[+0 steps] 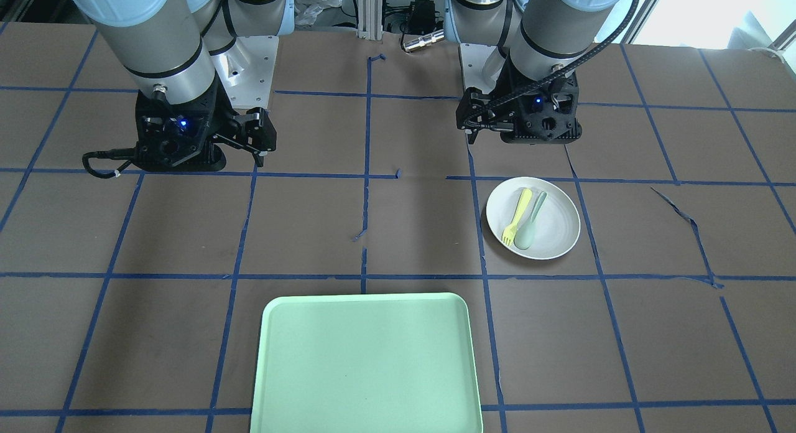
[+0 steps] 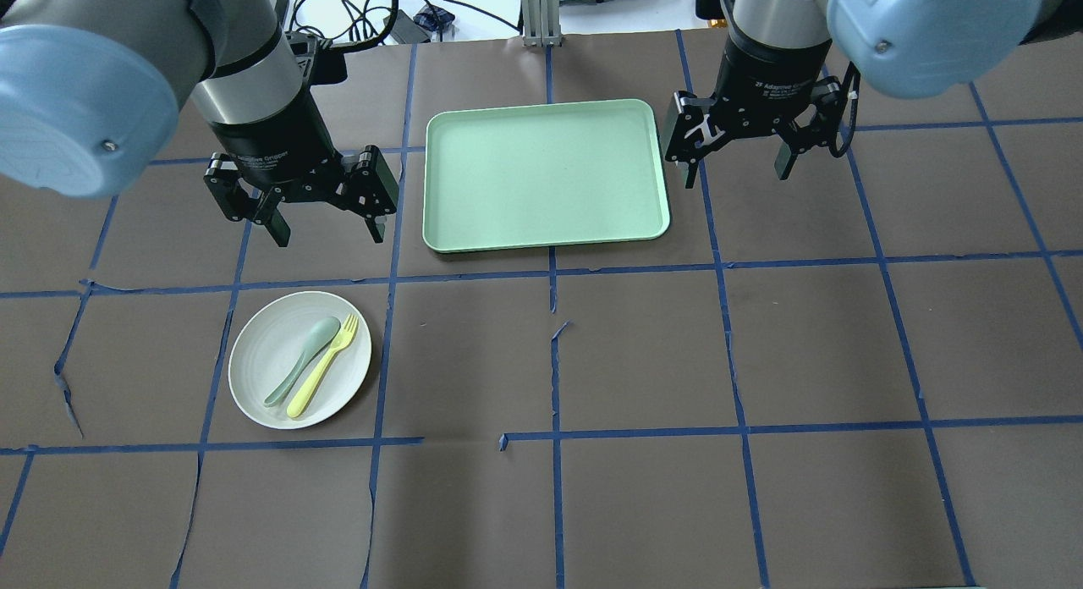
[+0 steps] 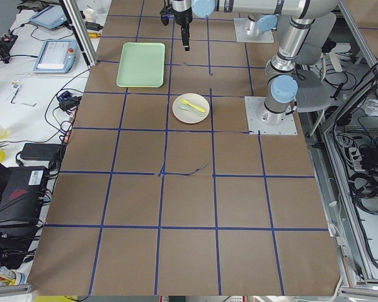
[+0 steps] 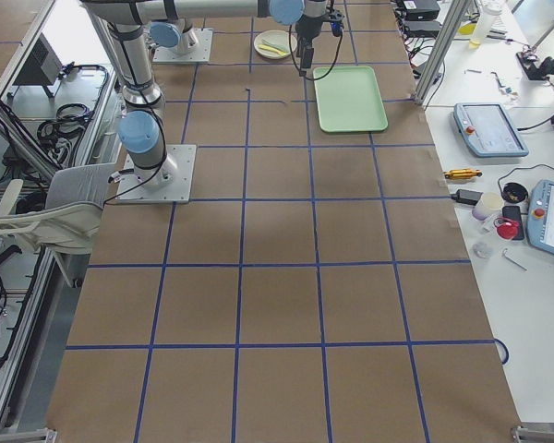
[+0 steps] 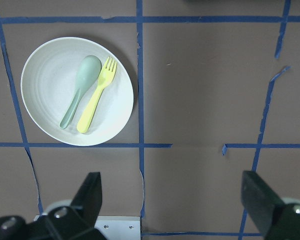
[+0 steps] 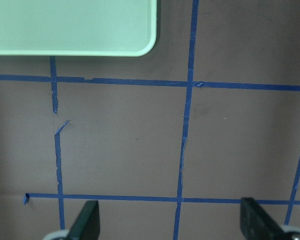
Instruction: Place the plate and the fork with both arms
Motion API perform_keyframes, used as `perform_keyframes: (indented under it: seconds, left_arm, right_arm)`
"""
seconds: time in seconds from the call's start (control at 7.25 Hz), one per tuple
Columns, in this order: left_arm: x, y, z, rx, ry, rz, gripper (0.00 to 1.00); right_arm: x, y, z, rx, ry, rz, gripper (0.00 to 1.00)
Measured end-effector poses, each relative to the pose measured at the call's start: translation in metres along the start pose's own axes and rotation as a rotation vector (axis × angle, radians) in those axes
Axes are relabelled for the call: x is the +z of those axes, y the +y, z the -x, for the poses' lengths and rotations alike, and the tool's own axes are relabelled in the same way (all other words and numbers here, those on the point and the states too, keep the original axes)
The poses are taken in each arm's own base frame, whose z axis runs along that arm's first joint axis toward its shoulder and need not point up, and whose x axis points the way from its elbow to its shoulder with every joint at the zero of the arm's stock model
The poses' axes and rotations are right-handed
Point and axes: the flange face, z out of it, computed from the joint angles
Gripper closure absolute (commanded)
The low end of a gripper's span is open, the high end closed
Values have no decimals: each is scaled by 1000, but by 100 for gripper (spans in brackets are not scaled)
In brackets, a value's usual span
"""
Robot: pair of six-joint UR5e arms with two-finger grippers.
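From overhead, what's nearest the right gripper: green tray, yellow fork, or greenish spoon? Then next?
1. Rectangular mint-green tray, just beside the right gripper.
2. Small yellow plastic fork, across the table on the round white plate.
3. Pale grey-green spoon, just beyond the fork.

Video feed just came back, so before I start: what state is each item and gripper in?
plate, flat on table
fork, lying in plate
spoon, lying in plate beside fork
tray, empty
left gripper, open, empty
right gripper, open, empty
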Motion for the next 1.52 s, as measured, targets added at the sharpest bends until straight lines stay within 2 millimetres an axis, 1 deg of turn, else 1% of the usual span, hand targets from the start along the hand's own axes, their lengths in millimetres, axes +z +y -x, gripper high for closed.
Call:
perform_keyframes:
  seconds: [0.69,1.1,1.52]
  left_arm:
    - [-4,1,0,7,9,-16,0]
    - [2,-6,-1,16,10,-20,0]
    - [2,-9,0,6,4,-31,0]
  right_arm:
    - [-2,0,0,1,8,-6,0]
    - [-3,2,4,-7,9,-6,0]
    - [0,4,11,-20,8,-2,0]
